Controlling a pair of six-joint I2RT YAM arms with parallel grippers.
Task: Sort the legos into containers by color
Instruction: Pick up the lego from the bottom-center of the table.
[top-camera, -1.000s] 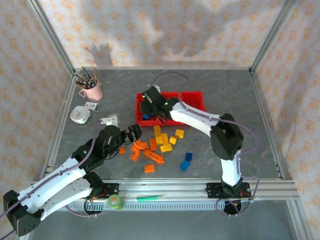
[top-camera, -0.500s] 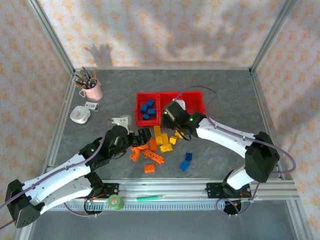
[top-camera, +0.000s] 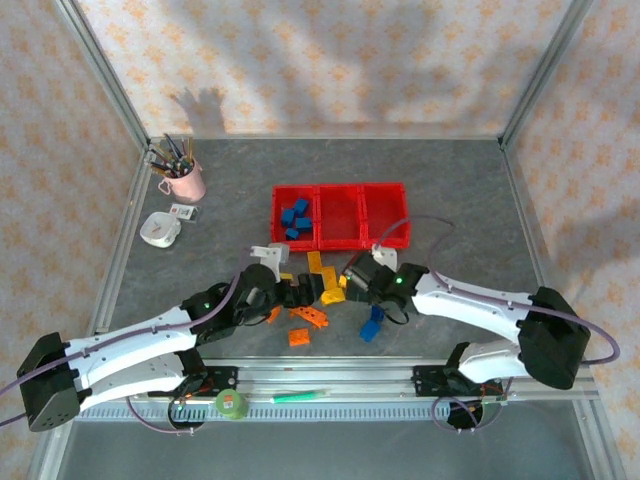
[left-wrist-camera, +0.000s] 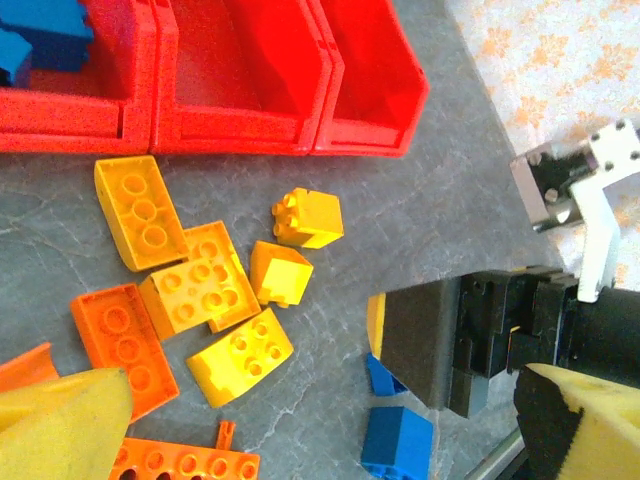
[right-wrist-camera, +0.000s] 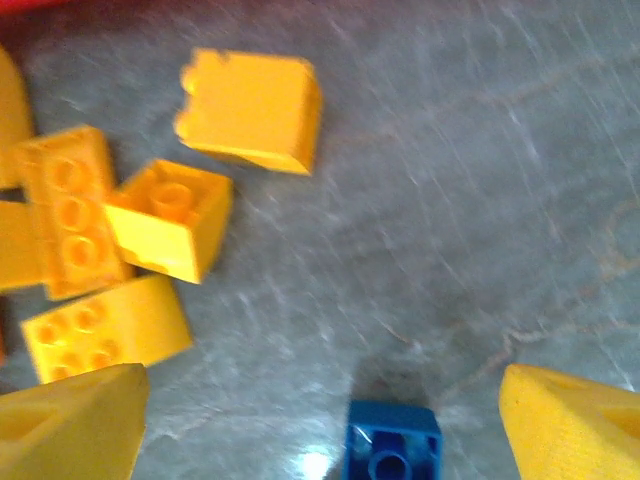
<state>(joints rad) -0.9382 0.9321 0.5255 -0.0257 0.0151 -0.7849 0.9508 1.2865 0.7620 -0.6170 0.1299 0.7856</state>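
1. Blue legos (top-camera: 295, 220) lie in the left bin of the red containers (top-camera: 340, 244); a second ago my right tool (right-wrist-camera: 320, 425) hung over that bin.
2. It has since dropped back to the worktop (top-camera: 450, 200), jaws spread wide and empty, a blue brick (right-wrist-camera: 392, 455) lying just below them.
3. My left tool (left-wrist-camera: 320, 430) has crept forward over the orange and yellow pile (left-wrist-camera: 200, 290), wide open, gripping nothing.

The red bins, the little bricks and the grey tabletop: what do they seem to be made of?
Red bins: probably moulded plastic, matte, with grainy walls. Bricks: hard plastic, smooth and faintly shiny, with moulded studs. Tabletop: grey with pale veins like stone, perhaps a printed laminate; a glare spot suggests slight gloss.
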